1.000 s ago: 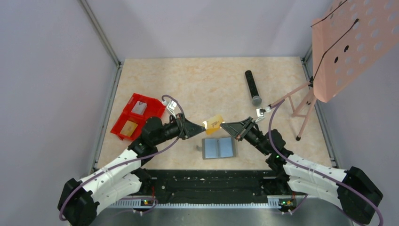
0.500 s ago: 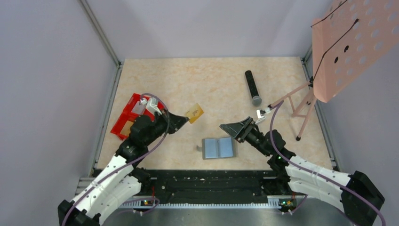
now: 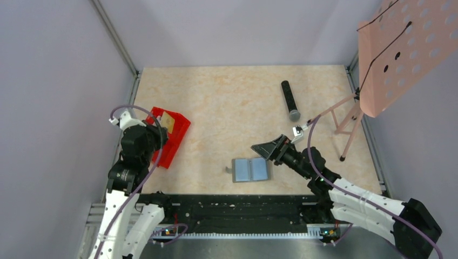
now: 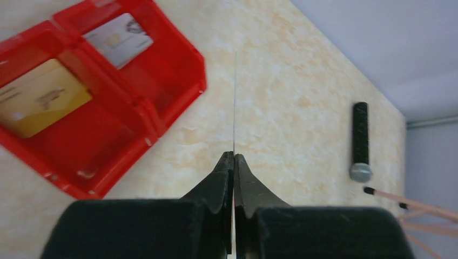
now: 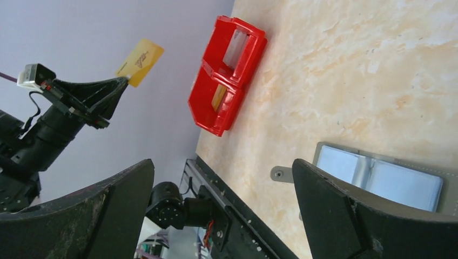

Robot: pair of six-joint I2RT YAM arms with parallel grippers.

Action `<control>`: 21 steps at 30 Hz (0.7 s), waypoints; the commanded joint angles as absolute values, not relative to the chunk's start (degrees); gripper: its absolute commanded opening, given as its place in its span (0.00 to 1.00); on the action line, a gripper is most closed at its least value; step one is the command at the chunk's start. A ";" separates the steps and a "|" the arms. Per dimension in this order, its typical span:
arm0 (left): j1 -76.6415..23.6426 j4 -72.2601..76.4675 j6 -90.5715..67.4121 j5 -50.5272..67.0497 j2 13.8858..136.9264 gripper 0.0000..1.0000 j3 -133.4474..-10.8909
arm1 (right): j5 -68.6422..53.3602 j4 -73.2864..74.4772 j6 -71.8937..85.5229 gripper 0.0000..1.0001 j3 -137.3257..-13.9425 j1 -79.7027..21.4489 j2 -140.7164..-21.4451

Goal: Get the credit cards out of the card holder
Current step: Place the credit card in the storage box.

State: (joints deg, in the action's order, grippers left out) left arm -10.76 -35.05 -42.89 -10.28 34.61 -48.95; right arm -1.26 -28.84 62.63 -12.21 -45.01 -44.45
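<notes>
Handover of the yellow card (image 5: pixel 139 62) is over. A second ago both grippers met above the middle of the table (image 3: pixel 227 97), one at each end of the card. Now the left gripper (image 4: pixel 233 156) has swung to the left edge and hangs over the red bin (image 3: pixel 174 141). Its jaws are pressed together on the card, which shows edge-on in its own wrist view. The right gripper (image 3: pixel 265 147) has barely shifted and hovers just beyond the far right corner of the card holder (image 3: pixel 250 169), but its jaws are now spread wide and hold nothing. The card holder lies where it lay, open flat by the middle of the near edge, pale panels up.

Counted:
- two arms
- one card holder
- three cards: the yellow one in the pinch, a gold card (image 4: pixel 40 105) in one compartment of the bin and a silver card (image 4: pixel 119 39) in the other
- one bin
- one black microphone (image 3: pixel 290 100) toward the far right
- one pink music stand (image 3: pixel 399 59) at the right edge
</notes>
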 commanded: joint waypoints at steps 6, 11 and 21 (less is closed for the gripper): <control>-1.81 -48.96 -41.06 -18.31 39.71 0.00 -53.57 | -10.41 -28.48 58.57 0.99 -18.44 -38.76 -50.31; 2.58 -52.05 -38.40 -18.18 45.49 0.00 -54.42 | -16.74 -29.54 58.84 0.99 -19.37 -34.57 -53.53; 11.03 -50.14 -37.99 -8.33 51.39 0.00 -50.82 | -22.41 -29.51 58.56 0.99 -21.55 -31.04 -56.13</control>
